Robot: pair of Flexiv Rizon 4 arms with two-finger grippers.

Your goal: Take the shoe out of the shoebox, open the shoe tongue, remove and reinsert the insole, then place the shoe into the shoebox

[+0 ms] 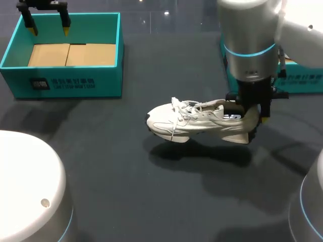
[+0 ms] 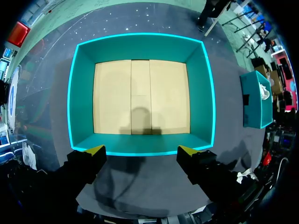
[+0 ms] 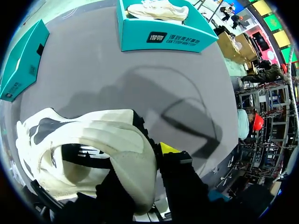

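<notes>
A white sneaker (image 1: 197, 121) hangs above the dark table, toe pointing left, its shadow below it. My right gripper (image 1: 251, 116) is shut on its heel, one finger outside and one inside the collar. In the right wrist view the heel (image 3: 126, 149) fills the gap at the right gripper (image 3: 138, 161), and only one yellow fingertip (image 3: 168, 148) shows. The teal shoebox (image 1: 70, 80) stands at the far left with a bare cardboard floor. My left gripper (image 1: 49, 29) hovers open over its near side. From the left wrist, the box (image 2: 140, 46) lies ahead of the left gripper (image 2: 141, 151).
A second teal box (image 1: 303, 80) stands at the far right behind my right arm; the right wrist view shows this box (image 3: 159, 39) holding another white shoe (image 3: 159, 9). Dark table surface (image 1: 126, 191) stretches in front of the shoe.
</notes>
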